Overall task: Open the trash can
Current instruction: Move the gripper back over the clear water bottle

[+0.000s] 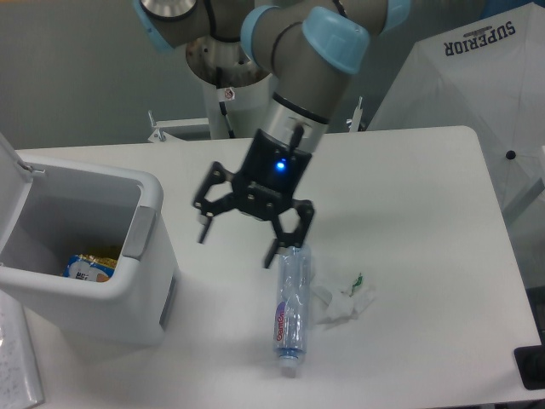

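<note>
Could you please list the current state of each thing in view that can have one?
trash can: open, lid swung up at the left edge, a packet lying inside.
gripper: open, empty, hanging above the table beside the bottle's upper end.
bottle: lying on its side, cap toward the camera.
crumpled wrapper: lying beside the bottle.

The arm (298, 51) reaches down from the top of the view, its grey links and light blue joint caps bent toward the lower left. The wrist slants down to a black gripper (238, 239) with a blue light lit on its body. Its two fingers are spread wide apart, tips pointing down and nothing between them, one finger (204, 223) on the left and the other lower on the right.
</note>
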